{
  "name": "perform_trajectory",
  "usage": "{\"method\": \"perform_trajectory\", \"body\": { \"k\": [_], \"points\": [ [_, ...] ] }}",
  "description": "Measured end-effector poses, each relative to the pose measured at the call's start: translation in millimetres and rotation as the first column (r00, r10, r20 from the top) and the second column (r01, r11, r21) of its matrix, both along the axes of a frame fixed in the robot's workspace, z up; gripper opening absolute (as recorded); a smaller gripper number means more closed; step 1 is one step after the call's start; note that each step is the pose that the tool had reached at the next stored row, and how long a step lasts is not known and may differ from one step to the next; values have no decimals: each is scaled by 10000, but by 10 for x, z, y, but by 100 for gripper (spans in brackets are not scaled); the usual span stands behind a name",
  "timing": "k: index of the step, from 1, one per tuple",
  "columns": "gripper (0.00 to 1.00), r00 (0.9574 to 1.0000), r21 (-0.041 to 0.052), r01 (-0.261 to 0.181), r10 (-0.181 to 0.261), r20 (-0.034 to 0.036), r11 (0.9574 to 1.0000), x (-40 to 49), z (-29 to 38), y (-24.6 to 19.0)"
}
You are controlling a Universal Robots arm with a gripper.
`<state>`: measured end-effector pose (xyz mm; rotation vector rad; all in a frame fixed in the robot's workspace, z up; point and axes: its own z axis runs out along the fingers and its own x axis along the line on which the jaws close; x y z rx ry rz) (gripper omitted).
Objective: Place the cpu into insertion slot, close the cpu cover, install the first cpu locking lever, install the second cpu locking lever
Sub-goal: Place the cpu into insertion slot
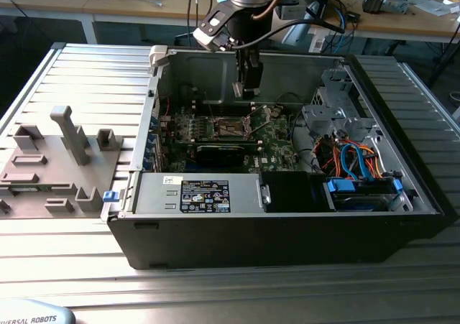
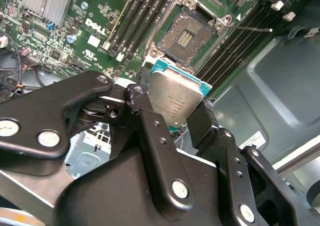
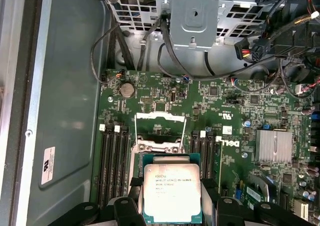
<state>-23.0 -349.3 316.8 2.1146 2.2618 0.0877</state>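
While the gripper (image 1: 248, 87) is pinching the cpu (image 3: 172, 193), the insertion slot (image 2: 184, 35) is lying empty. The cpu cover (image 3: 160, 116) is standing open.

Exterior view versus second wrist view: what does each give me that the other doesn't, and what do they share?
Exterior view: the whole open computer case, its power supply, the blue cables, and a grey fixture plate at that view's left, with the arm above the case. Second wrist view: the cpu clamped in the end effector, not yet seated in the open socket, whose contacts are bare, beside memory slots. Both: the green motherboard, the socket and the end effector.
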Motion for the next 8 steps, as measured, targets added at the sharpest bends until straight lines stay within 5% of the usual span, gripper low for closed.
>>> {"method": "perform_trajectory", "body": {
  "k": [8],
  "points": [
    [54, 9999, 0, 103, -103, 0, 9999, 0, -6, 0]
  ]
}}
